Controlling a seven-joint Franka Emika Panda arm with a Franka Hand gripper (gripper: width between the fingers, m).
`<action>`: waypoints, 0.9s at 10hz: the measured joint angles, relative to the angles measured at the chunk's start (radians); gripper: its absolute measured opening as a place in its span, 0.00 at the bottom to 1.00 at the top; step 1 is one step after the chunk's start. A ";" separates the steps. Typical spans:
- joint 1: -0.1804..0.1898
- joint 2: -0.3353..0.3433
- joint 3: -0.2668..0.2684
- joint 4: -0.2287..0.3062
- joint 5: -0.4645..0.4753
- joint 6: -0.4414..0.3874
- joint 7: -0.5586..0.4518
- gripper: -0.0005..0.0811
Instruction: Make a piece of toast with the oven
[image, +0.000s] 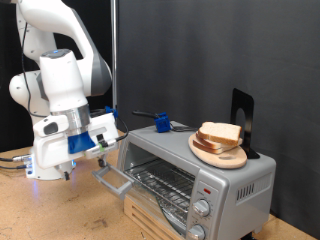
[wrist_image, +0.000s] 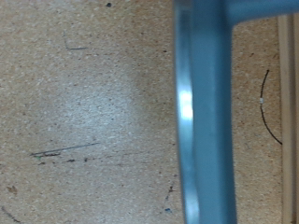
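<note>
The silver toaster oven (image: 200, 180) stands at the exterior view's lower right. Its glass door (image: 113, 180) hangs open and the wire rack (image: 160, 182) inside is bare. Three pale bread slices are stacked on a round wooden plate (image: 232, 159) on top of the oven; the top slice is the piece of toast (image: 220, 133). My gripper (image: 97, 160) hovers right at the outer edge of the open door, and its fingers are spread wide open. In the wrist view a blurred blue-grey bar, the door's handle (wrist_image: 201, 112), runs across the picture close up; no fingers show.
A blue object (image: 160, 123) with a dark handle lies on top of the oven. A black stand (image: 243, 115) rises behind the plate. The oven sits on a wooden box (image: 150, 218) on a particle-board table (image: 50, 210). A dark curtain forms the background.
</note>
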 joint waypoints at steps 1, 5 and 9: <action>-0.002 0.014 -0.012 0.000 -0.002 0.012 -0.021 1.00; -0.019 0.101 -0.031 0.002 -0.005 0.097 -0.024 1.00; -0.021 0.277 -0.015 0.055 0.110 0.227 -0.008 1.00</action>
